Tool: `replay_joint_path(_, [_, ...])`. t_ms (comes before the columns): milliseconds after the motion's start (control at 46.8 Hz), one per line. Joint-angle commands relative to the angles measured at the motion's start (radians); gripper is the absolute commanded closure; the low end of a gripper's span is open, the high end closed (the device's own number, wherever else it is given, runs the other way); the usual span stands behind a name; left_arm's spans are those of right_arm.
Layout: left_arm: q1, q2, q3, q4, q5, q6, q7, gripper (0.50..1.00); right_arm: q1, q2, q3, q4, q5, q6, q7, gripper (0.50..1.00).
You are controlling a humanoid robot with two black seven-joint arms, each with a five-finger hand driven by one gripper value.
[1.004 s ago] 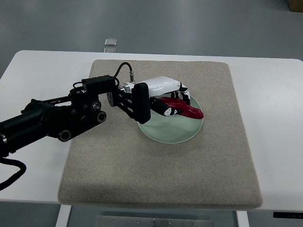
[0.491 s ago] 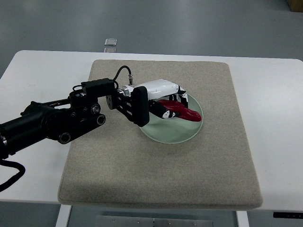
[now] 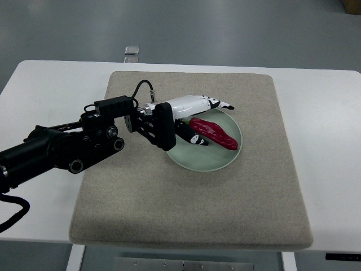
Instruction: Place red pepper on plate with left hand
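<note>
A dark red pepper [image 3: 214,132] lies on the pale green round plate [image 3: 217,161] in the middle of the beige mat. My left hand [image 3: 206,116] is white with black finger joints and sits over the plate's left rim, right beside the pepper. Its fingers [image 3: 221,104] are stretched out above the pepper and its thumb lies below the pepper's stem end. The hand is open and holds nothing. The black left arm [image 3: 67,147] comes in from the left edge. The right arm is out of view.
The beige mat [image 3: 186,209] covers most of the white table [image 3: 327,130]. A small clear piece [image 3: 132,52] sits at the table's far edge. Grey floor lies beyond.
The left hand's fingers have uncurled from the pepper and straightened. The pepper now rests free on the plate. The arm has drawn back slightly to the left.
</note>
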Motion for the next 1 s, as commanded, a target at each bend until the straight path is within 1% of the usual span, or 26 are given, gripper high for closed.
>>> replay_joint_path(0, [0.001,0.006,-0.002,-0.001,-0.041,0.0,0.0,0.508,0.0,0.0,0.0,0.0,0.0,0.0,0.0,0.572])
replay_joint_path(128, [0.001,0.012,-0.034,0.001,-0.208,0.006,0.0,0.508,0.0,0.0,0.0,0.0,0.0,0.0,0.0,0.572])
replay_joint_path(299, [0.002,0.019,-0.098,0.004,-0.501,0.07,0.0,0.506,-0.001,0.0,0.0,0.0,0.0,0.0,0.0,0.572])
replay_joint_path(491, [0.001,0.05,-0.126,0.01,-0.704,0.076,0.002,0.508,0.0,0.0,0.0,0.0,0.0,0.0,0.0,0.572])
replay_joint_path(683, [0.002,0.059,-0.189,0.082,-0.883,0.073,0.002,0.506,0.0,0.0,0.0,0.0,0.0,0.0,0.0,0.572])
replay_joint_path(833, [0.014,0.065,-0.19,0.137,-1.074,0.066,0.0,0.504,0.0,0.0,0.0,0.0,0.0,0.001,0.0,0.572])
replay_joint_path(983, [0.022,0.076,-0.193,0.189,-1.178,0.07,0.0,0.504,0.0,0.0,0.0,0.0,0.0,0.0,0.0,0.572])
